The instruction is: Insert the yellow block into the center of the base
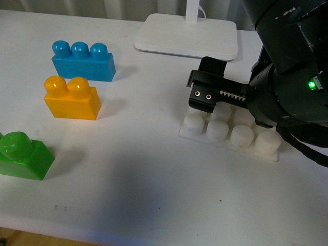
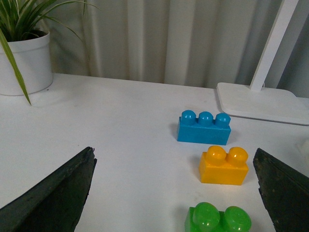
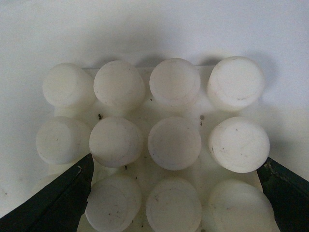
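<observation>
The yellow block (image 1: pixel 72 100) stands on the white table at the left, between a blue brick (image 1: pixel 83 60) and a green brick (image 1: pixel 23 156). The white studded base (image 1: pixel 230 136) lies at the right. My right gripper (image 1: pixel 206 88) hovers open just above the base's far side. In the right wrist view its fingers (image 3: pixel 58 203) flank the base's studs (image 3: pixel 145 108), and the gripper (image 3: pixel 176 195) is empty. My left gripper (image 2: pixel 176 198) is open and empty. The yellow block (image 2: pixel 224 166) lies ahead of it, near one finger (image 2: pixel 285 188). The left arm is out of the front view.
The white lamp stand (image 1: pixel 187 36) sits behind the base and also shows in the left wrist view (image 2: pixel 260 99). A potted plant (image 2: pixel 24 63) stands at the table's far side. The blue brick (image 2: pixel 203 128) and green brick (image 2: pixel 218 221) flank the yellow block.
</observation>
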You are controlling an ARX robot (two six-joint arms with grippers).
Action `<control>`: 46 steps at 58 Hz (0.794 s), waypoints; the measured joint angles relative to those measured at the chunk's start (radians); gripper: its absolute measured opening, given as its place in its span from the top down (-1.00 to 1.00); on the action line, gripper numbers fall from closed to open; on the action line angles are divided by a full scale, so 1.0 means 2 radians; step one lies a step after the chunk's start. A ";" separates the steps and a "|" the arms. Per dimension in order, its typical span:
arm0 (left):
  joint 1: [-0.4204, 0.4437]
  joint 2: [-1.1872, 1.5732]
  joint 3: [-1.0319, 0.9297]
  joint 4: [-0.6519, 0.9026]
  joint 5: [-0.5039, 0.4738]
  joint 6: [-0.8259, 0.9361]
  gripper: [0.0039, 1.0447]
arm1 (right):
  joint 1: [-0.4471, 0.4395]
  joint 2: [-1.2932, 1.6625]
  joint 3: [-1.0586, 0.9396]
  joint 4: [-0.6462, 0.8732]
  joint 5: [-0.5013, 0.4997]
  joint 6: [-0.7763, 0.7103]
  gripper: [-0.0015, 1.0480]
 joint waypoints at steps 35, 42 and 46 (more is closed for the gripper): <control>0.000 0.000 0.000 0.000 0.000 0.000 -0.88 | -0.010 -0.040 -0.019 -0.006 -0.015 -0.001 -0.83; 0.000 0.000 0.000 0.000 0.000 0.000 -0.88 | -0.027 -0.082 -0.038 -0.003 -0.007 -0.021 -0.83; 0.000 0.000 0.000 0.000 0.000 0.000 -0.88 | -0.043 -0.120 -0.047 0.008 -0.001 -0.044 -0.83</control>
